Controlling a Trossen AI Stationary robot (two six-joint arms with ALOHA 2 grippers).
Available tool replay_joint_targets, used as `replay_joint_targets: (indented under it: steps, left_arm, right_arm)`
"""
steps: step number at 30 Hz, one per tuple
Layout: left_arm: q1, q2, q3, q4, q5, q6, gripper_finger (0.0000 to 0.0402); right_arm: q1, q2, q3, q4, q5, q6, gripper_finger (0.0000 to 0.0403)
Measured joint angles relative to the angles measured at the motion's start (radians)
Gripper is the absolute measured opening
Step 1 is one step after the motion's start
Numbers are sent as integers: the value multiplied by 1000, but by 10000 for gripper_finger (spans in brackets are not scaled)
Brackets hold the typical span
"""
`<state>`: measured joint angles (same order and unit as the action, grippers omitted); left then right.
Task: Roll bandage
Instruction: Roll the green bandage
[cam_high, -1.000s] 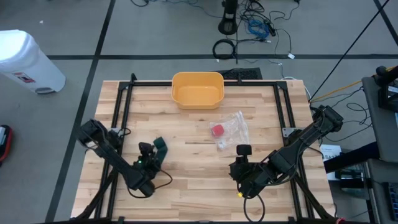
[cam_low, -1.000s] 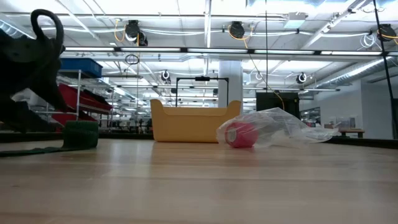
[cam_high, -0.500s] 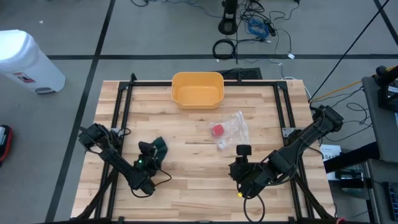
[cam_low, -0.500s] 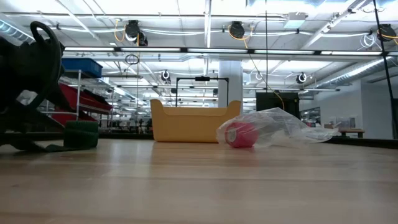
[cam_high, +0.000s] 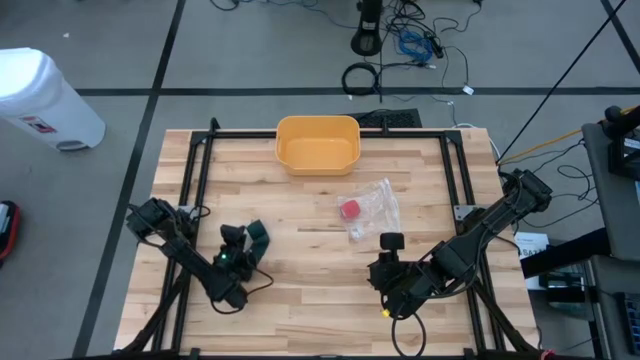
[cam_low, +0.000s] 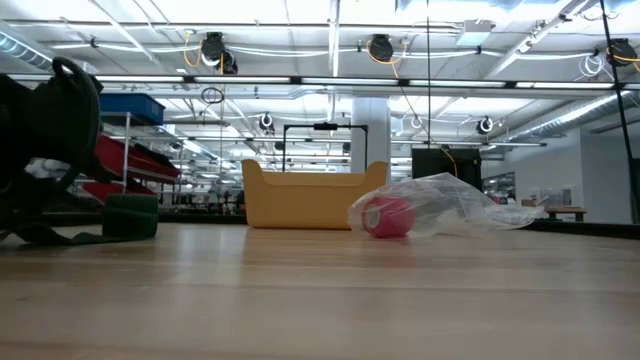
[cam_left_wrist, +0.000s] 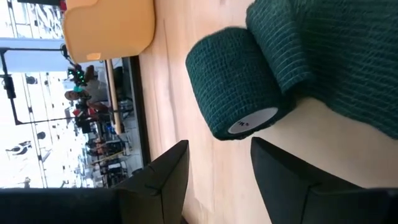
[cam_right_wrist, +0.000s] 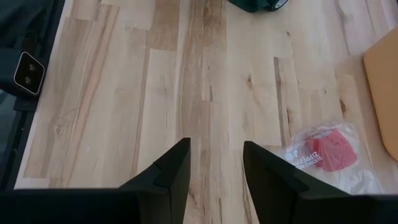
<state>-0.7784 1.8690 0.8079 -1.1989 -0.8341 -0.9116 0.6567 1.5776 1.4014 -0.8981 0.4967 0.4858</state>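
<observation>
**Bandage Partly Unwound, Left Claw Standing Off the Roll**

The wooden counter (cam_high: 300, 210) stands in an open workshop hall with cabling on the floor beyond its far edge. A yellow bin (cam_high: 317, 144) sits at the middle of the far edge. A clear plastic bag (cam_high: 372, 208) holding a red roll (cam_high: 348, 209) lies right of centre.

The green bandage roll (cam_left_wrist: 239, 84) lies on its side toward the left half of the counter, nearer the near edge than the far, with a loose length of its strip (cam_left_wrist: 336, 56) spread out beside it. The left claw (cam_left_wrist: 217, 174) is low at the counter just short of the roll, fingers apart, holding nothing. The right claw (cam_right_wrist: 214, 171) waits over the near right part of the counter, fingers apart and empty.

Judgement: the rolling step is in hand but unfinished, since the strip lies unwound. The next move calls for the left claw to take the roll across its sides and turn it along the strip, keeping the tail flat. A slack tail may wind crooked.
</observation>
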Motion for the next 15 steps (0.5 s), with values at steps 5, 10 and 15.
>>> replay_joint_targets:
  steps: [5,10,15]
  left_arm:
    - [0,-2,-12,10,-7,1,179]
    - [0,-2,-13,12,-17,3,179]
    - [0,-2,-13,17,-34,14,178]
  right_arm:
    - [0,0,0,0,0,-1,132]
    - [0,0,0,3,0,-4,132]
    - [0,0,0,5,0,-4,132]
